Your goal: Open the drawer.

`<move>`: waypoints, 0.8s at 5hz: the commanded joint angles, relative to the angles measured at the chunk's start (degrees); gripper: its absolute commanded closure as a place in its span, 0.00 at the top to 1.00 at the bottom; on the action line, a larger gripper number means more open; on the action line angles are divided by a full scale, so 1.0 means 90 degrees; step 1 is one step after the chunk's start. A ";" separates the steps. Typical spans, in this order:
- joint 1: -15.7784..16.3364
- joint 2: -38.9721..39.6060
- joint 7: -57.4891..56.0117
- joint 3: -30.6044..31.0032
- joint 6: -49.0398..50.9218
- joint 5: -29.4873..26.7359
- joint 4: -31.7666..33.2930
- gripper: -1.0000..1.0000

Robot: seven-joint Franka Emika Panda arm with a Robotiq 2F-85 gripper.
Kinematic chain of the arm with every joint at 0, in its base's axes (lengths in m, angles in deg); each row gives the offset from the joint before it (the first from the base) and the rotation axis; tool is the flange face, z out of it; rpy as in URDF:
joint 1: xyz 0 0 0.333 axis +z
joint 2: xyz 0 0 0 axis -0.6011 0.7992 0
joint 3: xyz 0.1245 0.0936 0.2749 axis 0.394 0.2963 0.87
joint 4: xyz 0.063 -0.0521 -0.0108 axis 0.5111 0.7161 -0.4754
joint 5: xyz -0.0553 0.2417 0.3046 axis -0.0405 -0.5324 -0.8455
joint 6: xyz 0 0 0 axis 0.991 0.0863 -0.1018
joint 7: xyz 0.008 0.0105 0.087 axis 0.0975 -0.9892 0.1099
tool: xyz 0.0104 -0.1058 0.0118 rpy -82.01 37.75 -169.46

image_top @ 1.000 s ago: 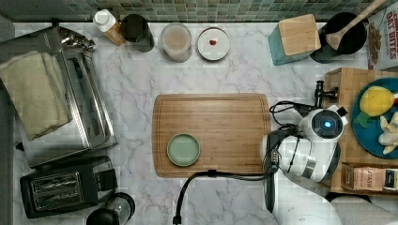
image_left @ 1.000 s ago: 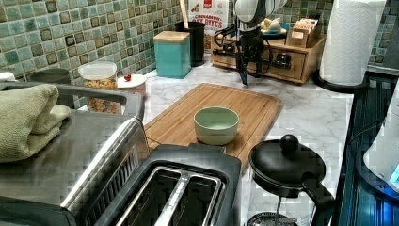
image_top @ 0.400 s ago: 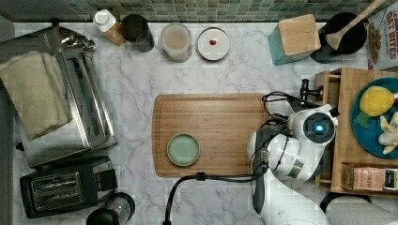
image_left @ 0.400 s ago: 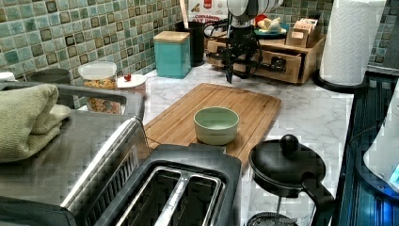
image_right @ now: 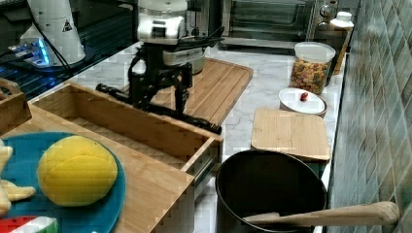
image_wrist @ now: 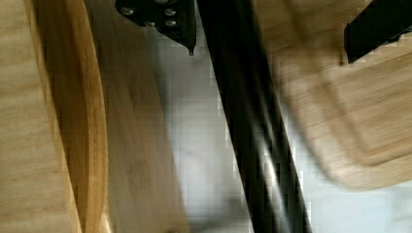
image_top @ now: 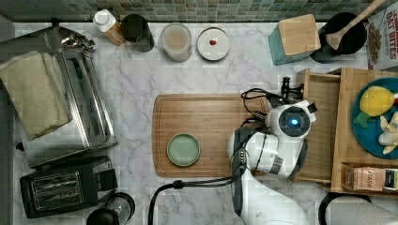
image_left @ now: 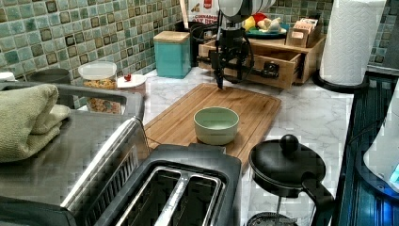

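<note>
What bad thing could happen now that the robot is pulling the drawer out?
The drawer is already pulled well out of its box, so pulling on could slide it right off. Its black handle sits between the hand's fingers without a clear squeeze, so it might slip free. The cutting board lies just ahead, and the drawer front may bump it.

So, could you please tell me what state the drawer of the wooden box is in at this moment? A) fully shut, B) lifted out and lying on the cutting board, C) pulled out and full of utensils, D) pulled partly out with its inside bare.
D: the right view shows the drawer slid out of the wooden box, its bare bamboo floor exposed, with the end effector at the black bar handle.
</note>
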 commanded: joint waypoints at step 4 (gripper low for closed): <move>0.1331 -0.0713 0.1398 0.0943 0.0114 -0.0092 0.0079 1.00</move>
